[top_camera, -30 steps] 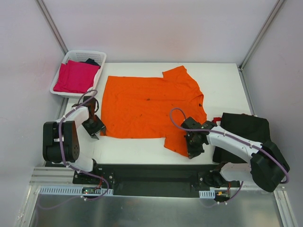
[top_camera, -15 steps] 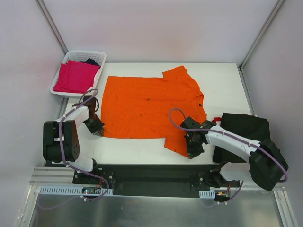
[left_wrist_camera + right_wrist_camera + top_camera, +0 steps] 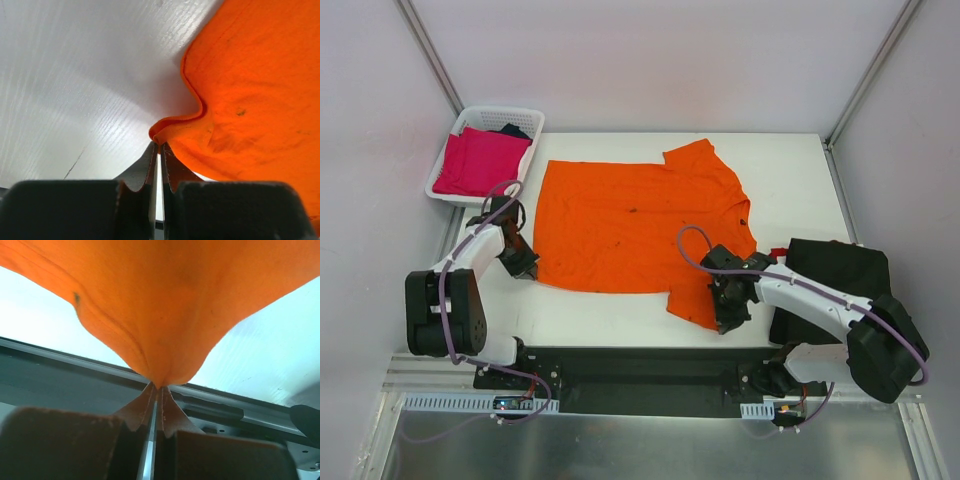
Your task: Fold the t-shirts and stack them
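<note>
Orange t-shirt [image 3: 635, 225]: is lying spread out across the middle of the white table [image 3: 790, 180], with one sleeve pointing toward 1 o'clock and the other toward 5 o'clock.

Left gripper [image 3: 525, 265]: is sitting at the shirt's 8 o'clock corner. In the left wrist view the left gripper [image 3: 159, 147] is pinching the hem corner of the orange t-shirt [image 3: 250, 100], its jaws pressed together with only the cloth edge between them. The hem is curling up into a small fold just above the tips, over the bare table [image 3: 75, 75].

Right gripper [image 3: 730, 318]: is sitting at the shirt's 5 o'clock, on the near sleeve. In the right wrist view the right gripper [image 3: 157, 388] is clamping a gathered point of the orange t-shirt [image 3: 165, 300], jaws fully closed on it. The cloth is fanning up and outward from the tips like a tent.

Black t-shirts [image 3: 835, 280]: are lying in a dark pile at the table's 4 o'clock edge, just beside the right arm and apart from the orange shirt.

White lattice basket [image 3: 490, 112]: is standing off the table's 10 o'clock corner.

Magenta-pink t-shirt [image 3: 480, 162]: is lying folded inside the basket, filling most of it.

Dark garment [image 3: 512, 131]: is showing at the basket's far side, behind the pink one.
</note>
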Available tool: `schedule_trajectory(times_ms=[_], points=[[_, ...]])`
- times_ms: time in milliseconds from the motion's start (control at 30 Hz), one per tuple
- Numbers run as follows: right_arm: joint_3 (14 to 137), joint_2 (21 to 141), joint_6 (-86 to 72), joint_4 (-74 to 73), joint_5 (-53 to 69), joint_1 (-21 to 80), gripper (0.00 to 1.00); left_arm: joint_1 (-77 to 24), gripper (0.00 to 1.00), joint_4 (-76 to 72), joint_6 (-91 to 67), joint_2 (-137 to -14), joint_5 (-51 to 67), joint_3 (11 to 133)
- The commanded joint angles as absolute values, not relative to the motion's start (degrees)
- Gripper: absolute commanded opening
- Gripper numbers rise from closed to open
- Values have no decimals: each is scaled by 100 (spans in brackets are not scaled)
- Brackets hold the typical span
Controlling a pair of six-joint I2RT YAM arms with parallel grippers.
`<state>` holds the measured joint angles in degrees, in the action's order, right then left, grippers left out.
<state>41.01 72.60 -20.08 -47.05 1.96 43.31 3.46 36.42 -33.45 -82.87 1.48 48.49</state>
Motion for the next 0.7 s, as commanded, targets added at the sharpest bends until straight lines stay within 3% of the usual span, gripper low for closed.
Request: schedule_trajectory(times_ms=[0,667], points=[[4578,7128,-1960,-5044,35,4280,1,378,0,3981,-3296,-7911,264,5141],[6055,7690,-712,-5555,-53,2682,1,360,0,4693,-3173,-7717,290,5878]])
